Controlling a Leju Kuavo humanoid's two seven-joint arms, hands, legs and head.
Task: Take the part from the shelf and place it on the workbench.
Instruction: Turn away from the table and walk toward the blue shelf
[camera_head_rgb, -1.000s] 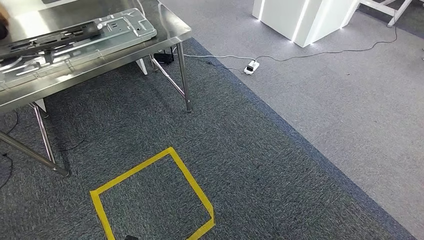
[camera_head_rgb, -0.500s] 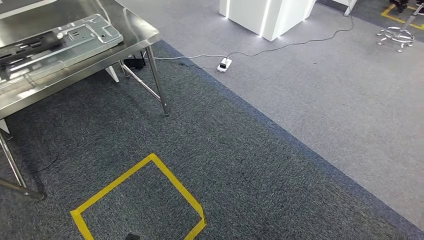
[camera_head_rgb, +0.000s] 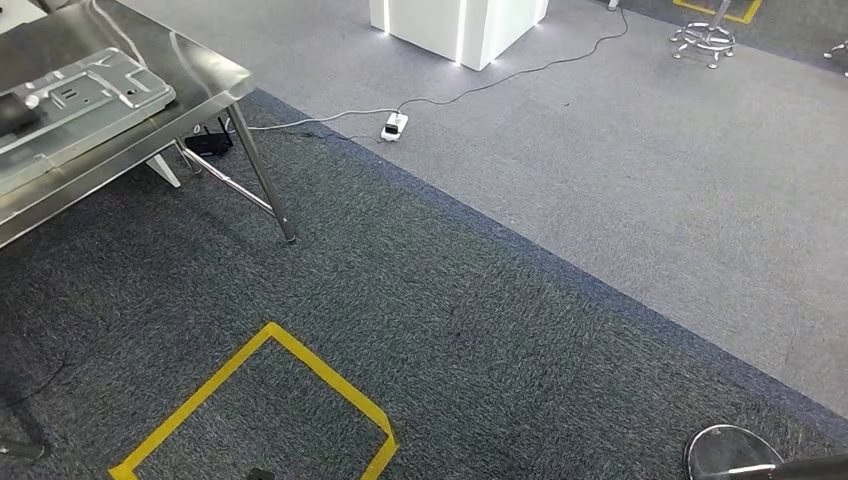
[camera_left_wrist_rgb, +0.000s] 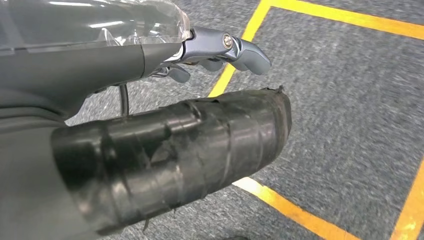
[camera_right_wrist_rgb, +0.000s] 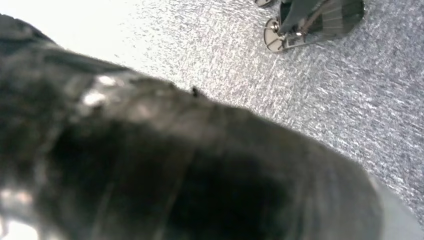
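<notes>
**Left hand empty-looking, one panel lying on the bench**

Carpet fills the frame: a dark grey field (camera_head_rgb: 480, 330) under the rig, and a paler grey stretch (camera_head_rgb: 650, 180) beyond the workbench's far corner.

- Workbench (camera_head_rgb: 205, 72): stainless top on thin steel legs, well off to my left side.
- White plinth (camera_head_rgb: 455, 25) with lit edges, well beyond the workbench across the pale carpet.
- Yellow tape square (camera_head_rgb: 325, 385) on the dark carpet, in front of the workbench, near my feet.
- Part (camera_head_rgb: 95, 85): a pressed sheet-metal panel lying flat on the workbench top, near its corner. I take it for the task's kind of piece; whether it is the very one, I cannot tell.
- Power strip (camera_head_rgb: 394, 127) with a white cable, on the floor just past the workbench's corner leg.

Handling, my guess: stiff, thin, fairly light for its span, slick on the faces and sharp at the cut edges. It is long enough to twist in one hand. I would take it by a folded rim, both hands well spread.

Left hand (camera_left_wrist_rgb: 150, 150): taped thumb and fingers (camera_left_wrist_rgb: 245, 50) stand apart, nothing between them. Right hand (camera_right_wrist_rgb: 175, 165): a dark blur close to the lens; I cannot tell how it is set.
</notes>
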